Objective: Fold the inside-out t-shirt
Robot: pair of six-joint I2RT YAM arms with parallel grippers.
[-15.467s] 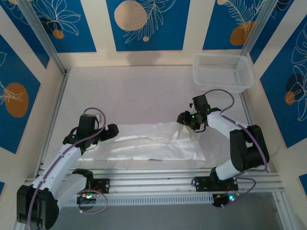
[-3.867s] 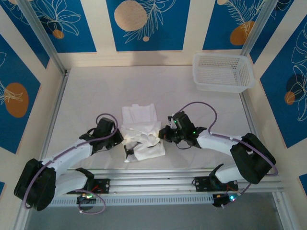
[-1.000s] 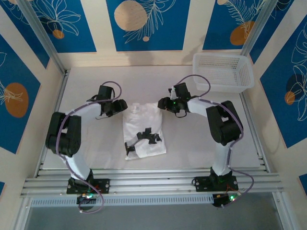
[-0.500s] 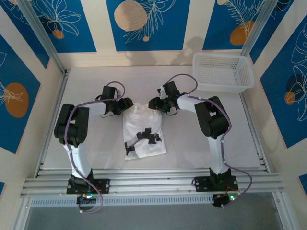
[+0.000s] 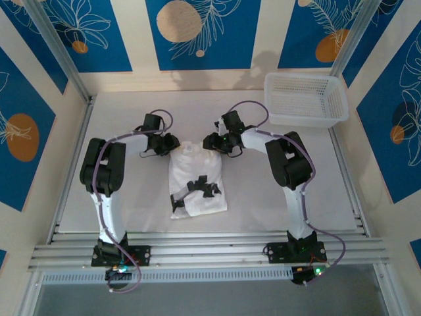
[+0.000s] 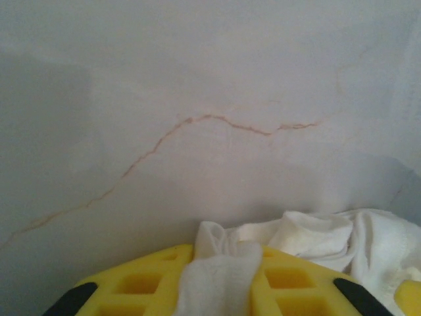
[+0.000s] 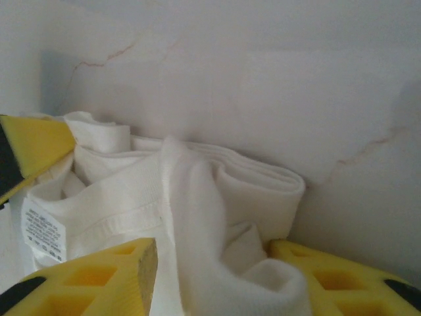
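Surface: white table with thin brownish veins, seen close up from both my wrists.
Near edge: aluminium rails carry my two arm bases; both arms reach away over the table.
Task thing: inside-out t-shirt lies mid-table between my arms as a narrow folded stack, its long side running near to far.
Hard to make out: dark jagged shapes on the stack's near half; I cannot tell what they are.
Left jaws: my left gripper sits at the stack's far left corner, jaws narrow, a strip of white cloth pinched between the yellow fingers.
Right jaws: my right gripper sits at the far right corner, jaws about half apart, a thick rolled fold filling the gap; I cannot tell whether they press it.
Cut off: my fingers run out of both wrist views at the bottom; a yellow wedge enters the right wrist view from the left, owner unclear.
Writing: care label by a hem seam, print too fine to read.
Far right: white mesh basket in the corner, well apart from the shirt.
Walls: cream, with blue panels bearing white leaf outlines and orange discs.
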